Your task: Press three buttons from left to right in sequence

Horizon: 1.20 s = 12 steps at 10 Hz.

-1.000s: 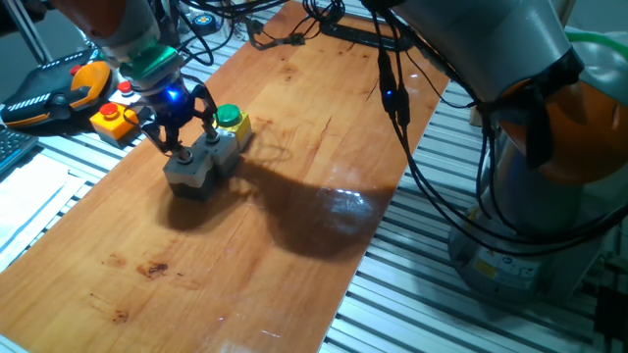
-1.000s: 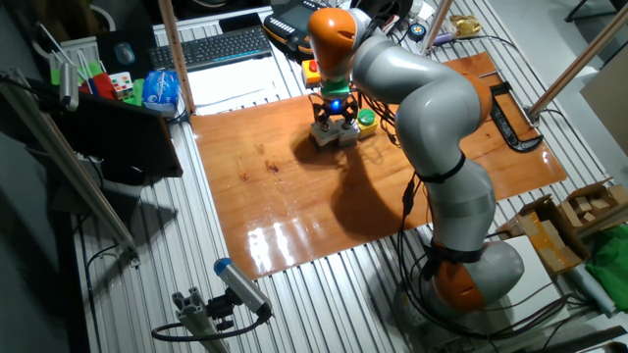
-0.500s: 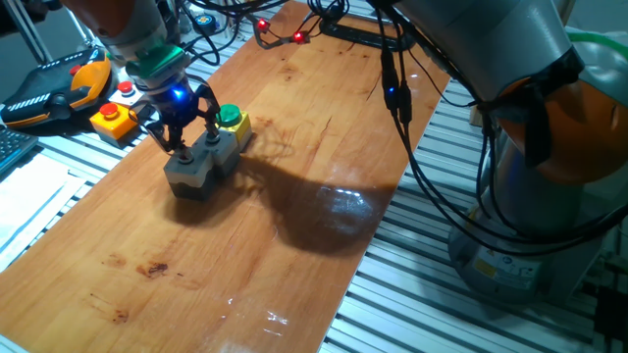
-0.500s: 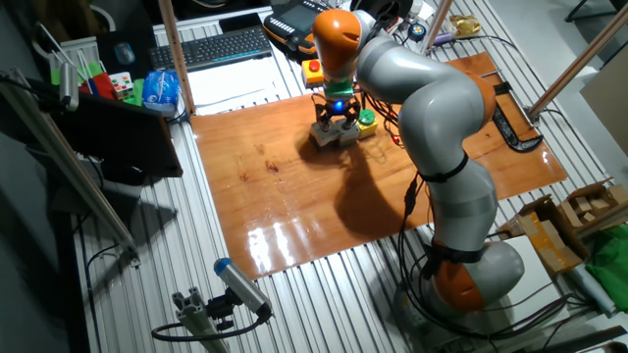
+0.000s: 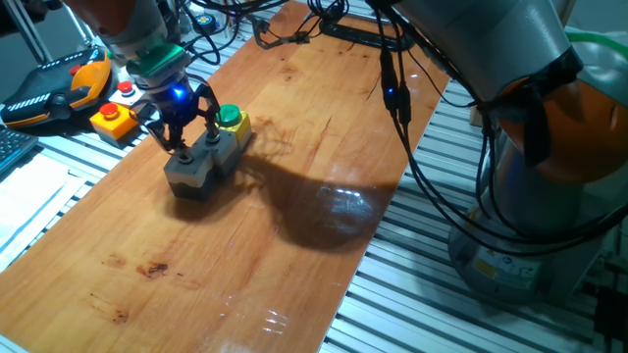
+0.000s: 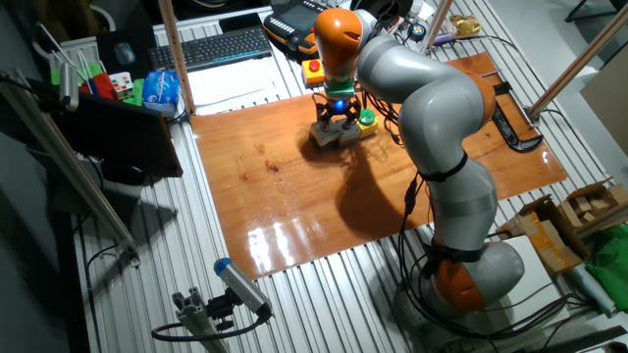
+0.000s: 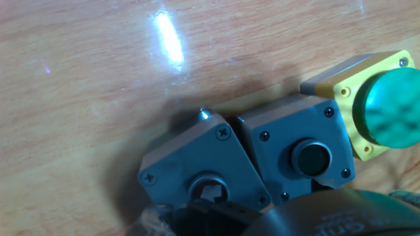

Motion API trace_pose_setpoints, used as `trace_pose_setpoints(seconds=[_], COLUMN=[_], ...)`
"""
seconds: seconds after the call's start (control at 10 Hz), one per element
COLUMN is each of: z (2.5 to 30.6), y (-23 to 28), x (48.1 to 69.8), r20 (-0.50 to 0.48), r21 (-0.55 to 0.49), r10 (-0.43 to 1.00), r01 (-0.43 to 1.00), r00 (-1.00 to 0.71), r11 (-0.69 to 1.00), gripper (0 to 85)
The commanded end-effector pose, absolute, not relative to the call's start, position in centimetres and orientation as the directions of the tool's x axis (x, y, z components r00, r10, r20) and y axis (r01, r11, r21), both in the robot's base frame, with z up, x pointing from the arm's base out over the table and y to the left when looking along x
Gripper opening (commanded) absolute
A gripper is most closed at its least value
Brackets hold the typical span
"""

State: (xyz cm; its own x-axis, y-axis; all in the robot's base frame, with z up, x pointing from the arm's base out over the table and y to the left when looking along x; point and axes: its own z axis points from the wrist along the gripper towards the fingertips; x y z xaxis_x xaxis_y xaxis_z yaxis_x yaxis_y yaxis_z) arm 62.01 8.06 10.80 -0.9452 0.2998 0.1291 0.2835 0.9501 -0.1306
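The three joined boxes lie in a row on the wooden board. The left grey box [image 5: 186, 176] has its small button mostly covered by one of my fingertips. The middle grey box [image 5: 220, 151] follows, then the yellow box with the big green button [image 5: 230, 118]. My gripper [image 5: 182, 148] hangs straight down over the left grey box, fingertips well apart, one of them just at its button. In the hand view I see the left box [image 7: 197, 164], the middle box's dark teal button [image 7: 311, 157] and the green button [image 7: 392, 108]. The gripper also shows in the other fixed view [image 6: 336, 120].
A separate orange box with a red button [image 5: 115, 118] sits left of the row, off the wooden board [image 5: 294, 226]. A black-and-orange pendant [image 5: 59, 90] lies beyond it. Cables [image 5: 294, 34] cross the board's far end. The robot's base [image 5: 530, 196] stands at the right.
My gripper has stayed over the left grey box. Two small red lights at the board's far end were lit half a second ago and are dark now.
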Motion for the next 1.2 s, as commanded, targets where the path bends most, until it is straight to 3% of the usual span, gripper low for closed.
trace_pose_setpoints(seconds=[0.0,0.6,1.1], z=[10.6,10.0,12.7], y=[8.1,8.3,8.5], x=[62.1,62.3,62.9], r20=[0.130,0.122,0.148], r21=[-0.127,-0.126,-0.144], r10=[0.299,0.297,0.302], r01=[0.283,0.282,0.282], r00=[-0.945,-0.947,-0.942], r11=[0.951,0.951,0.949], gripper=[68.3,68.3,68.3])
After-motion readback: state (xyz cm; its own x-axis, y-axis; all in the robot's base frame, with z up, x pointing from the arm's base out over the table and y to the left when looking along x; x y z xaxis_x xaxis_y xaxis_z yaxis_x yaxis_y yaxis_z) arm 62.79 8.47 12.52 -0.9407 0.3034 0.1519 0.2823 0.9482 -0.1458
